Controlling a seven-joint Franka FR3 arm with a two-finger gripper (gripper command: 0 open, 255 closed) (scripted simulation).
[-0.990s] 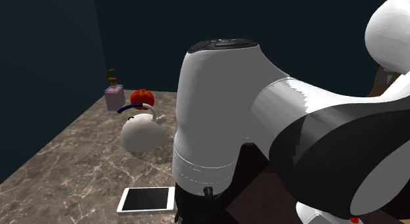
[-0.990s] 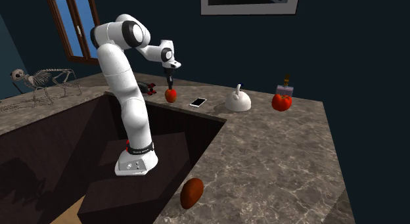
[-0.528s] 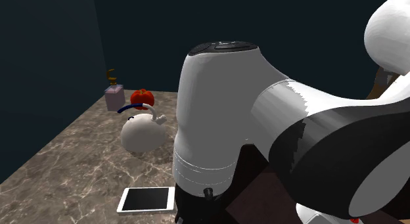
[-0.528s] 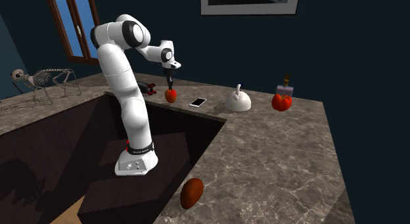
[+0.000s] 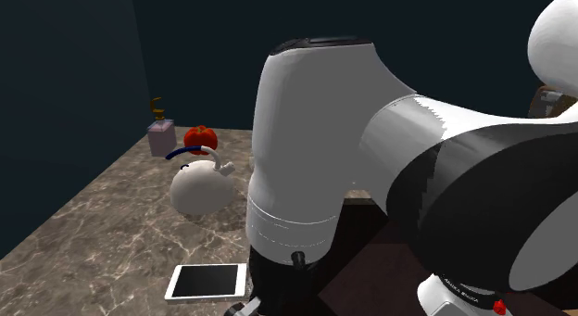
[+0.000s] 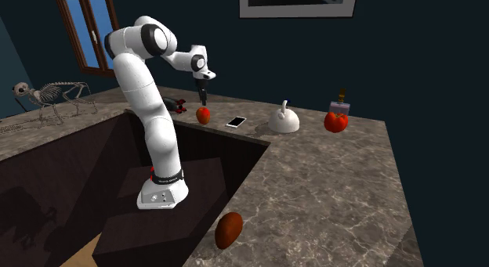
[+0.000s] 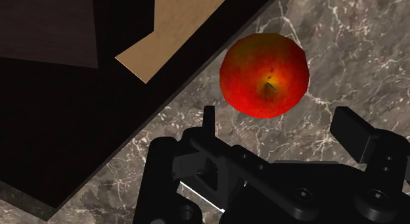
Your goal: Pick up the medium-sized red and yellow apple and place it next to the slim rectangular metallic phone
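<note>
Apple point(image 6: 203, 115) near the countertop point(image 6: 329, 187) edge, phone point(image 6: 237, 122) and white teapot point(image 6: 285, 120) beyond

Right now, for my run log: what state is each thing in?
Red and yellow round apple: resting on the marble counter, unheld.
Black jaws: open, above the apple, not touching it.
Slim rectangular pale-framed phone: lying flat, screen dark.
White round kettle: upright on the counter.
</note>
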